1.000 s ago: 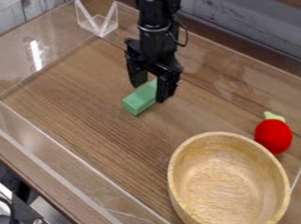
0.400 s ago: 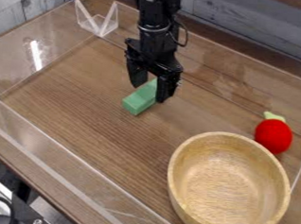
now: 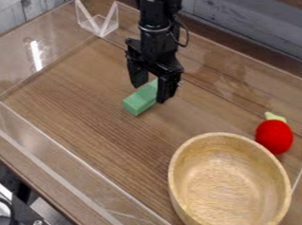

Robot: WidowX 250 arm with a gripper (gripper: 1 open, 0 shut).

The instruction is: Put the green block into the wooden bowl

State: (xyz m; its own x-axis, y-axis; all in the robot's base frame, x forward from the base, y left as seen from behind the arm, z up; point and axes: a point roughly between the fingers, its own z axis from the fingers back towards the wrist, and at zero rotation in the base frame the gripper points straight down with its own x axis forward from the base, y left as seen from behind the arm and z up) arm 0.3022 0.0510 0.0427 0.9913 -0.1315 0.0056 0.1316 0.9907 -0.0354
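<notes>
up and to the left of the wooden bowl (image 3: 229, 186), well apart from it, lies the one green block (image 3: 140, 100), flat on the brown wood-grain table (image 3: 77, 130) with its long side running up toward the right. there is one wooden bowl, pale and round with a thick rim, and nothing sits inside it. over the far end of the block stands the single black gripper (image 3: 152, 85), pointing straight down, its two fingers (image 3: 134, 74) spread wide with one on each side of the block's upper end. the fingers reach down to about block level, but whether either one touches the block cannot be told from this view. the block itself rests on the table and is not lifted.

just beside the bowl, off its upper right rim, sits one red strawberry-like toy (image 3: 275, 136) with a small green top; it looks close to the rim without clearly touching it. a clear plastic wall (image 3: 29, 56) borders the table on the side far left of the bowl, and one small clear stand (image 3: 98, 19) is at the back, well beyond the bowl and left of the arm.
</notes>
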